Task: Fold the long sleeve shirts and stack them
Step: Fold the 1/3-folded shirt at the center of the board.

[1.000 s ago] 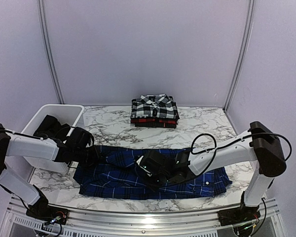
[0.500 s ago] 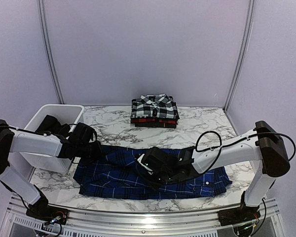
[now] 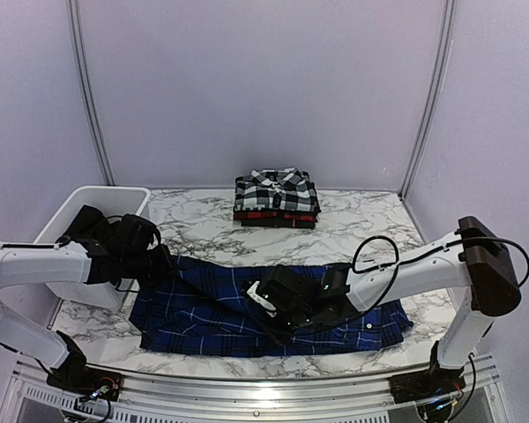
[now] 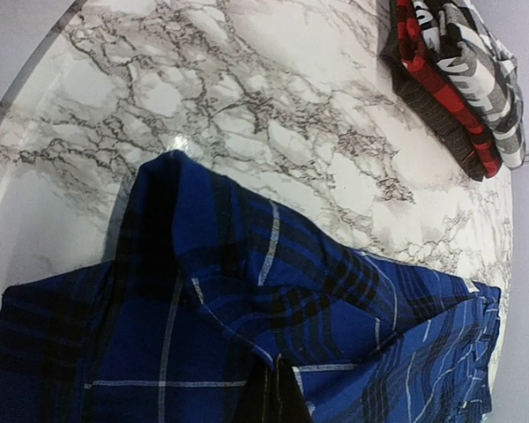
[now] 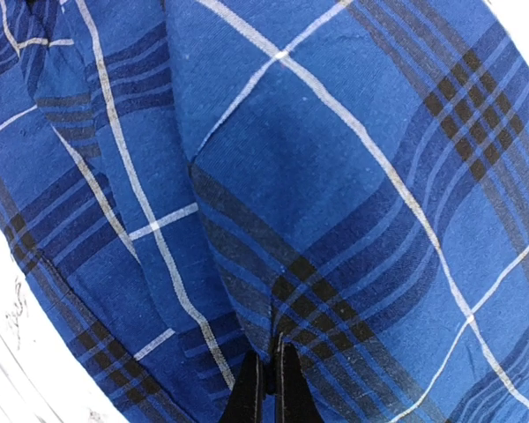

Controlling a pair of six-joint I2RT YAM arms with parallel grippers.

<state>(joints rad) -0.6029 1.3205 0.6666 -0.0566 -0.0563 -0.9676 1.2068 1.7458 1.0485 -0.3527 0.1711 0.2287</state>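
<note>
I see the white marble-pattern bench [image 3: 203,225] under everything. On it the royal blue plaid cloth shirt [image 3: 212,308], navy bands and thin white lines, lies rumpled along the near edge. Its long axis runs left to right; I can't tell the collar end. A white plastic tub [image 3: 106,189] sits far left. Back centre, a folded black-and-white check shirt [image 3: 276,189], collar toward the far wall, tops a folded red-and-black shirt [image 3: 276,216]. My left fingers [image 3: 159,264] are pinched on the blue shirt's far-left corner. My right fingers [image 5: 266,379] are closed on a fold mid-shirt.
</note>
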